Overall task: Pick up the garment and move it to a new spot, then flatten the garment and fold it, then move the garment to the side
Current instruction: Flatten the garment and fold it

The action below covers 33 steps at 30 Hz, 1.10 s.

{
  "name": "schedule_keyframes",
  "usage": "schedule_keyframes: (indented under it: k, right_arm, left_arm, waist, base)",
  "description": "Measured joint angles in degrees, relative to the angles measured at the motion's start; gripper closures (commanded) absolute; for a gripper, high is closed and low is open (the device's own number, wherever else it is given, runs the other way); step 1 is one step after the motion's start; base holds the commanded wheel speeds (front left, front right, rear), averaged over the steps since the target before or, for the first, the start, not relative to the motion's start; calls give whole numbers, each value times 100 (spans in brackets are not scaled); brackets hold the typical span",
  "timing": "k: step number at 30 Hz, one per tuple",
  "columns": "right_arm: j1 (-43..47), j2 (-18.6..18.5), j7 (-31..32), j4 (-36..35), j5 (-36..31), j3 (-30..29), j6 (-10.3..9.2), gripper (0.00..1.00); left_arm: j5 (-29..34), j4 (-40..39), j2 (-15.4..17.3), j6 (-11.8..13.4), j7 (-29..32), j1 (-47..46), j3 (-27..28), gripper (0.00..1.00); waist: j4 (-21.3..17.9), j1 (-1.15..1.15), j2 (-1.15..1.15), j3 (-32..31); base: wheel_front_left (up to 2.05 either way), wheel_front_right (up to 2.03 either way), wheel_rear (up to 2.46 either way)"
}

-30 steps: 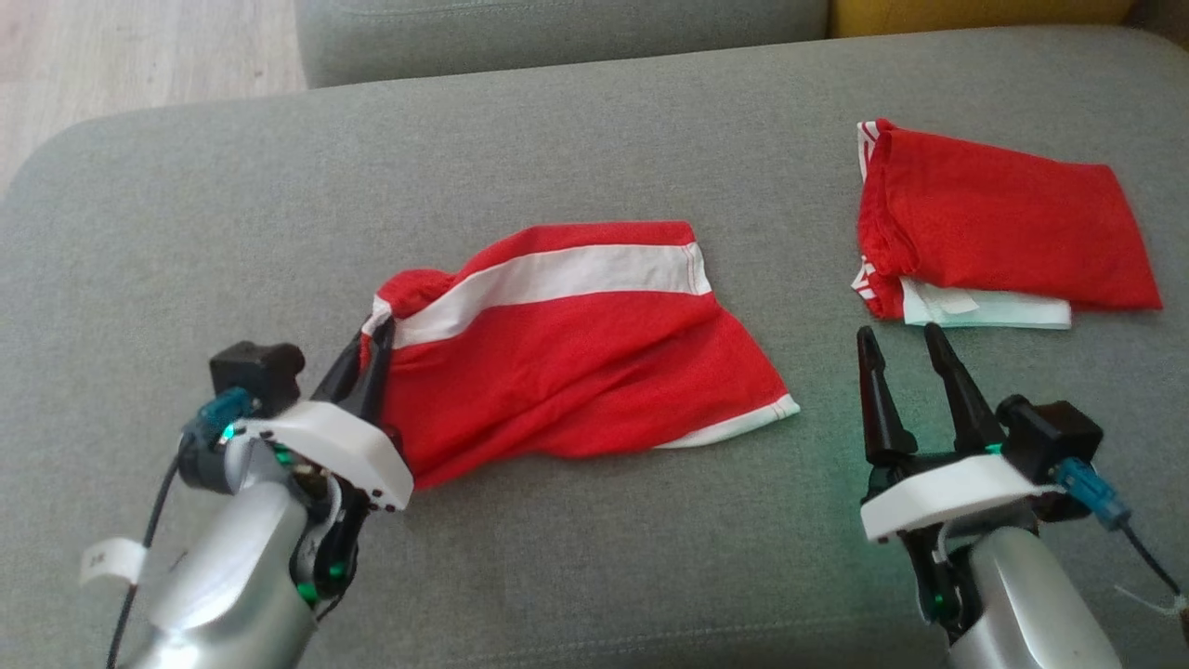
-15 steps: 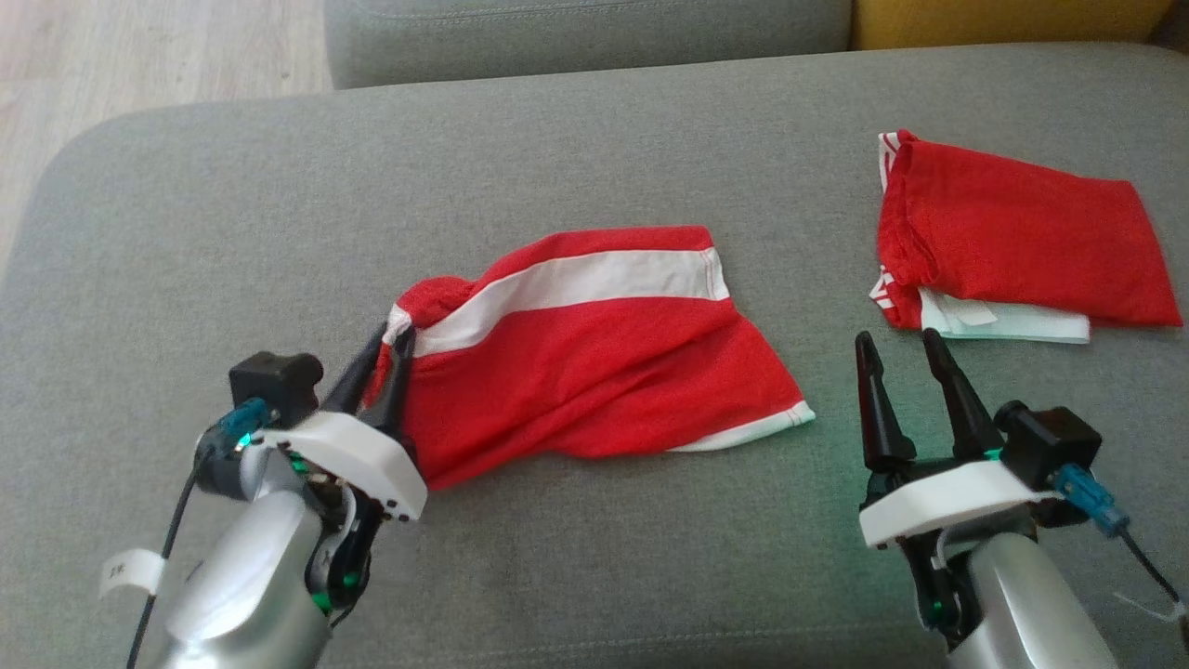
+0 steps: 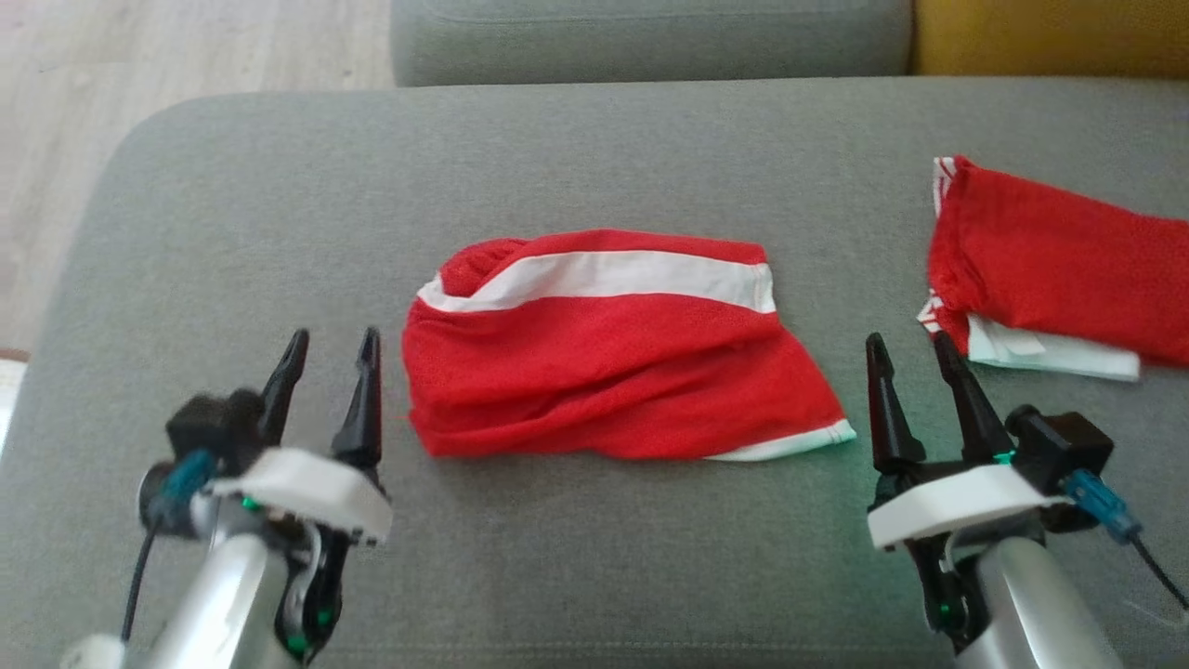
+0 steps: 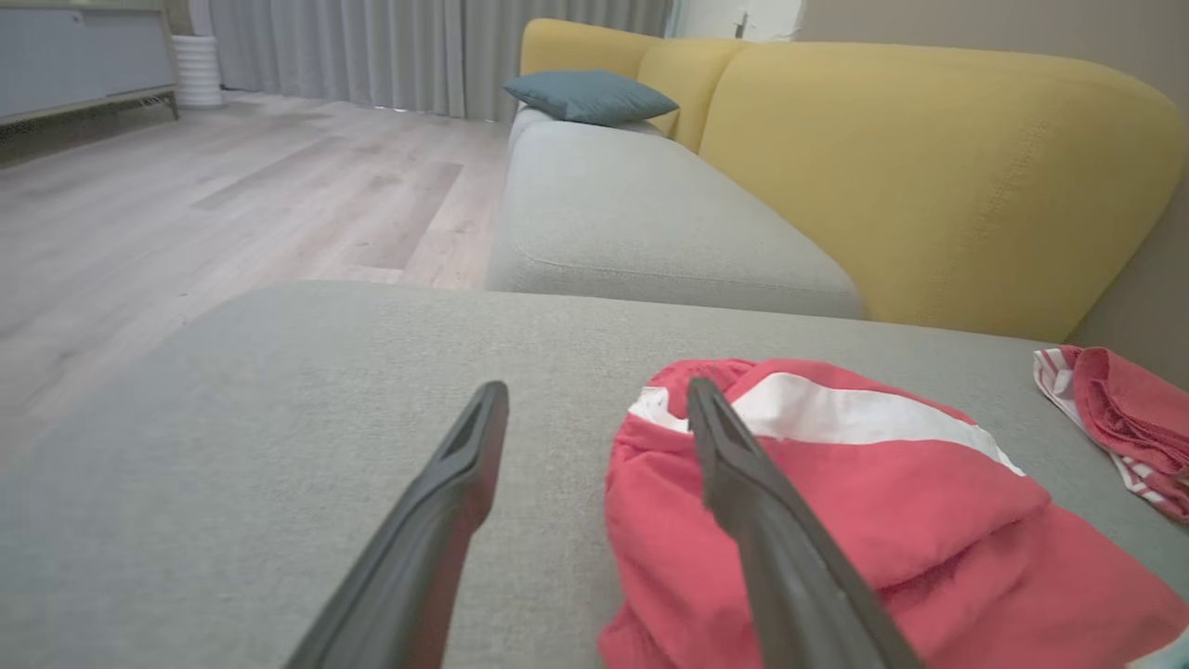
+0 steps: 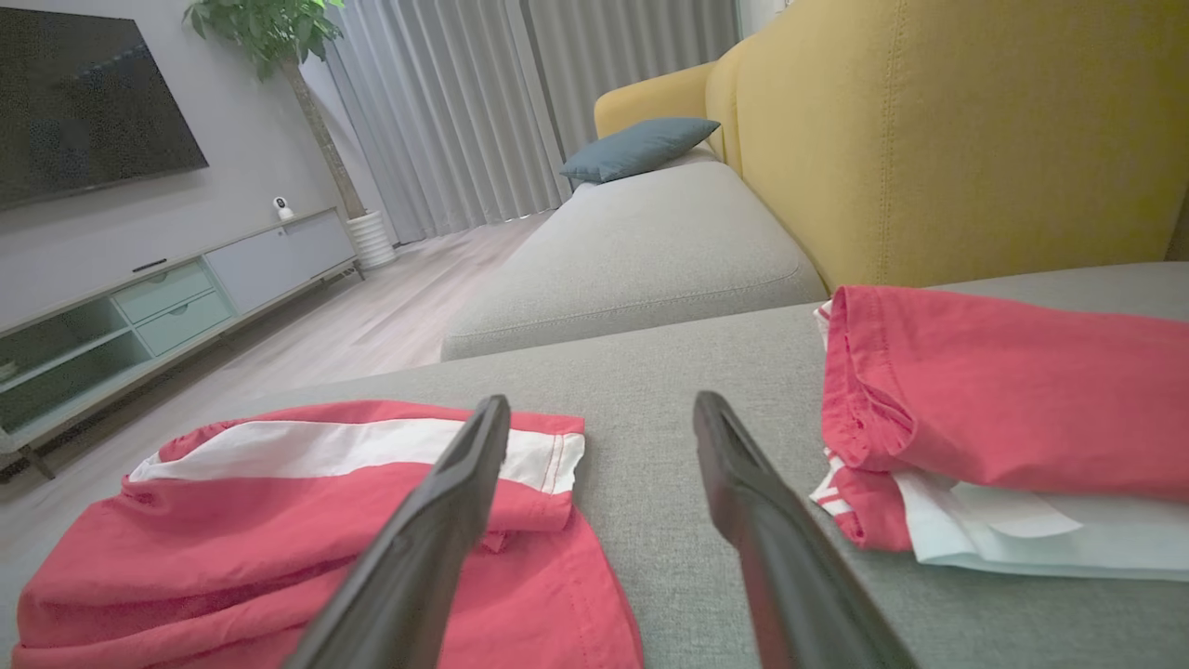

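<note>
The garment (image 3: 613,358) is a pair of red shorts with a white band, lying folded in the middle of the grey cushion (image 3: 594,149). It also shows in the left wrist view as the garment (image 4: 864,502) and in the right wrist view as the garment (image 5: 307,520). My left gripper (image 3: 330,339) stands open just left of it, fingers apart and holding nothing. My right gripper (image 3: 906,344) is open too, just off the garment's right corner, between it and the stack.
A folded stack of red and white clothes (image 3: 1050,269) lies at the cushion's right side. Wooden floor (image 3: 139,65) lies beyond the cushion's left edge. A yellow sofa back (image 4: 929,177) and a second grey seat (image 4: 641,223) stand behind.
My left gripper has let go of the garment's left end and drawn back to the left, now open. The garment has settled flat. The camera has shifted; the right gripper is unchanged.
</note>
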Motion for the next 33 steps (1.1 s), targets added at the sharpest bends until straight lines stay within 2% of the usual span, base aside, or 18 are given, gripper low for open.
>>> schedule_keyframes:
  k: [6, 15, 23, 28, 33]
  right_arm:
    - [274, 7, 0, -18, 43, -99, 0, 0]
    - [242, 13, 42, 100, -36, -118, 0, 0]
    - [-594, 12, 651, 391, -157, -272, 0, 0]
    - [-1197, 10, 1205, 977, -76, -602, 0, 0]
    - [-1604, 4, 1533, 1579, -337, -881, 0, 0]
  left_arm:
    - [476, -642, -193, 41, -1, 765, 472, 0]
    - [881, -737, -522, -294, -1, 956, 759, 0]
    - [1084, -592, -728, -546, -1, 740, 810, 0]
    - [1158, -568, -859, -698, -2, 603, 811, 0]
    - [1206, -465, -951, -787, -2, 558, 824, 0]
  waist:
    - [223, 0, 0, -99]
    - [449, 0, 0, 16]
    - [650, 0, 0, 329]
    - [868, 0, 0, 550]
    - [1071, 0, 0, 719]
  base:
    - [0, 0, 0]
    - [0, 0, 0]
    - [0, 0, 0]
    - [0, 0, 0]
    - [0, 0, 0]
